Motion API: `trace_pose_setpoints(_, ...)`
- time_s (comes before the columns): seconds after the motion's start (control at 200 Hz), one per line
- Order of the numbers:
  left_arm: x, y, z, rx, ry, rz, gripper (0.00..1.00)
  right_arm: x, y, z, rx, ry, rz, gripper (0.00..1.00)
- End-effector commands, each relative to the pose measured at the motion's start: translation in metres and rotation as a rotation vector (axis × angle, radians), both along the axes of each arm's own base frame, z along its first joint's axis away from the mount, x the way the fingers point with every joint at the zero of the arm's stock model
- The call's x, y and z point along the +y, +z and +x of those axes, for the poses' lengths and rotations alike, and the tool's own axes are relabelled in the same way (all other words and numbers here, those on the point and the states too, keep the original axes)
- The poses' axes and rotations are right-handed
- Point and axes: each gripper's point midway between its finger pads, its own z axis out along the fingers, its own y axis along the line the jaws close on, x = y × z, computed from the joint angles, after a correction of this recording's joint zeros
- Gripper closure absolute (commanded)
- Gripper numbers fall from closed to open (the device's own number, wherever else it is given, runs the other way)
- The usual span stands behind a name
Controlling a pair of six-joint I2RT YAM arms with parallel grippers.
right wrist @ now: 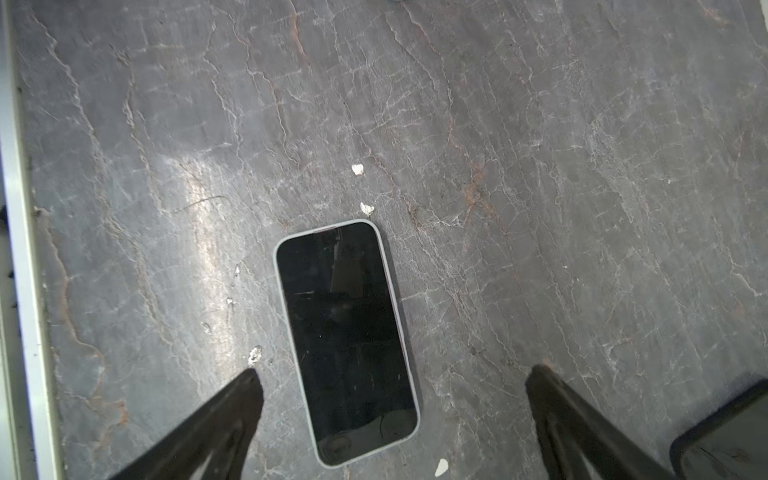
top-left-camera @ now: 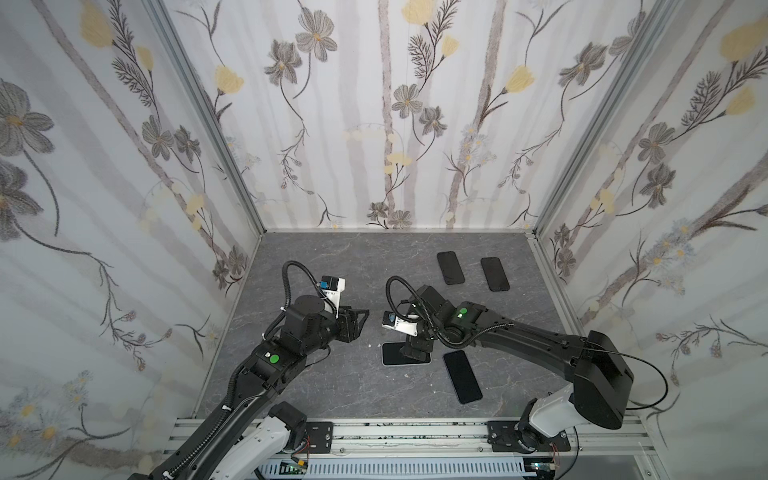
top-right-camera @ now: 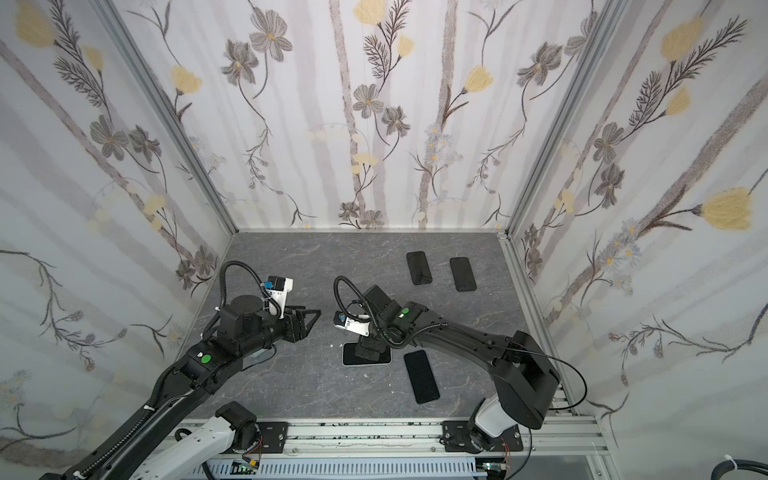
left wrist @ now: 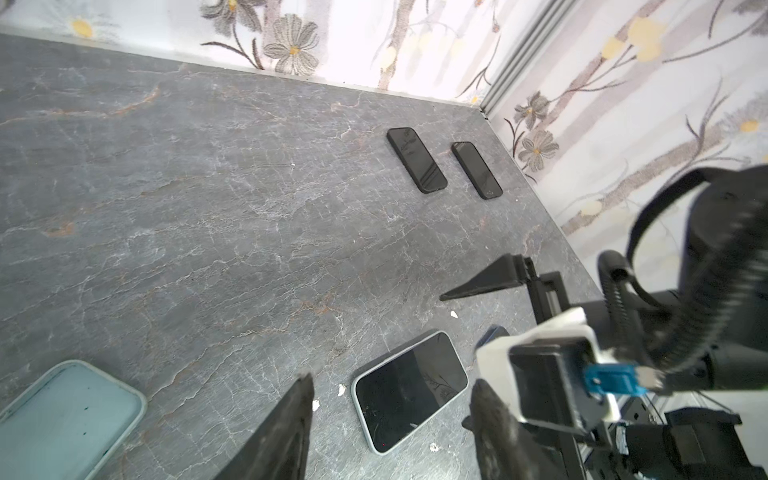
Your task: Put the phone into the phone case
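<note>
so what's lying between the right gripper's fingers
A black phone with a pale frame, flat on the grey table; right wrist view shows it.

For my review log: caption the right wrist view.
Open right gripper over the pale-framed phone on the grey table.

Bright, even light is washing out the walls (top-left-camera: 374,124) in both top views; glare is streaking the bench (right wrist: 199,249) in the right wrist view, and the right claw (right wrist: 395,372) (nearest the lens) is looking soft.

black phone (right wrist: 347,340) lies flat, screen up, outside pale case (left wrist: 362,419).
</note>
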Motion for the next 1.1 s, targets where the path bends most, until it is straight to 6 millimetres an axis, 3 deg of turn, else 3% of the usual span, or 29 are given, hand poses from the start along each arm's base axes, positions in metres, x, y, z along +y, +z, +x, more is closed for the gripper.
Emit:
trace_pose_setpoints(0.0, -0.007, 0.003, -0.006, -0.086, -0.096, 0.037, 0.36, -0.005, -0.013, 0.0, -0.022, 0.056, -0.068, 0.0)
trace_pose_setpoints(0.175, 0.001, -0.004, -0.009, -0.173, -0.094, 0.069, 0.34, -0.008, -0.024, -0.005, -0.004, 0.072, -0.084, 0.0)
trace_pose_setpoints(0.195, 0.002, -0.006, -0.01, -0.179, -0.089, 0.072, 0.33, -0.008, -0.036, -0.006, 0.018, 0.075, -0.106, 0.01)
trace_pose_setpoints(0.48, 0.022, -0.009, -0.008, -0.264, 0.004, 0.091, 0.25, -0.018, -0.069, -0.013, 0.068, 0.084, -0.177, 0.0)
trace_pose_setpoints(1.094, 0.023, -0.012, -0.01, -0.273, 0.0, 0.092, 0.23, -0.012, -0.09, -0.013, 0.118, 0.118, -0.227, 0.0)
